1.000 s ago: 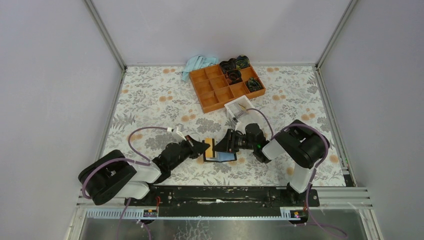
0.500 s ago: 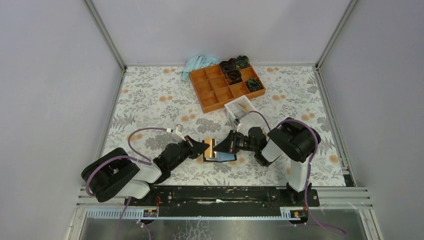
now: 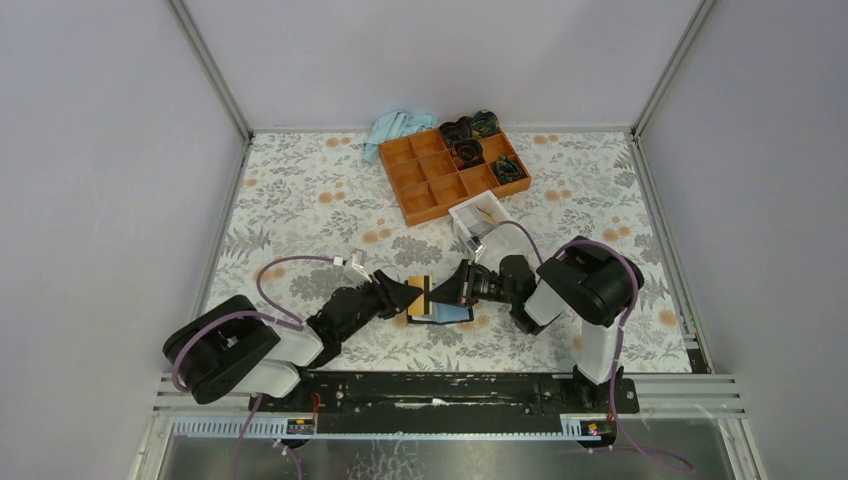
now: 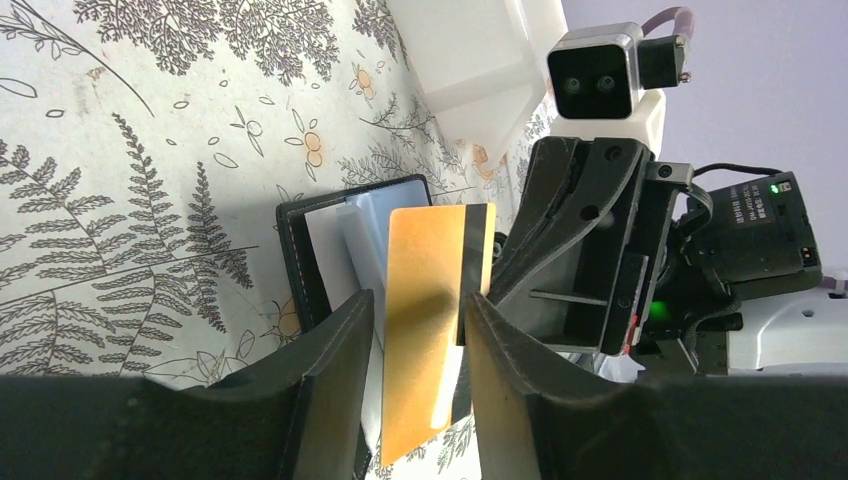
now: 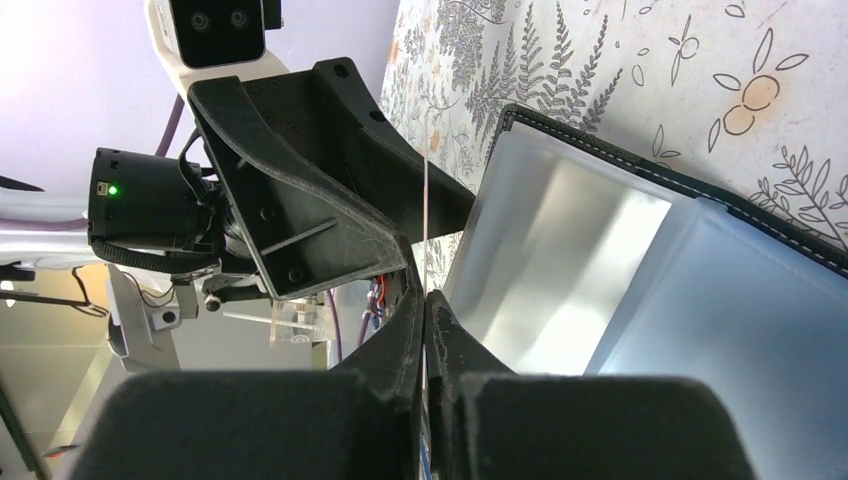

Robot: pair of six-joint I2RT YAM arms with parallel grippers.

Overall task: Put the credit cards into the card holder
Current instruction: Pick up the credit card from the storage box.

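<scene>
**A:** Where is the card?
**B:** The yellow card point(image 4: 425, 300) stands on edge over the open black wallet point(image 4: 300, 240), which lies on the flowered desk point(image 3: 300, 200).
**A:** Who holds it?
**B:** The right fingers point(image 5: 390, 340) are pinched tight on its edge. The left fingers point(image 4: 330, 370) are spread, one on each side.

We are in a robotics lab, inside a closed test cell. Two machine arms, the left arm point(image 3: 250, 345) and the right arm point(image 3: 585, 290), are bolted to a black rail point(image 3: 450, 385) along the table's near edge, and purple cables point(image 3: 300, 258) loop off them. Plain grey panels point(image 3: 100, 150) set in aluminium posts point(image 3: 210, 70) wall in the table point(image 3: 300, 190) on three sides. A floral cover runs to its edges, and an orange compartment tray point(image 3: 425, 190) sits near the far edge.
</scene>
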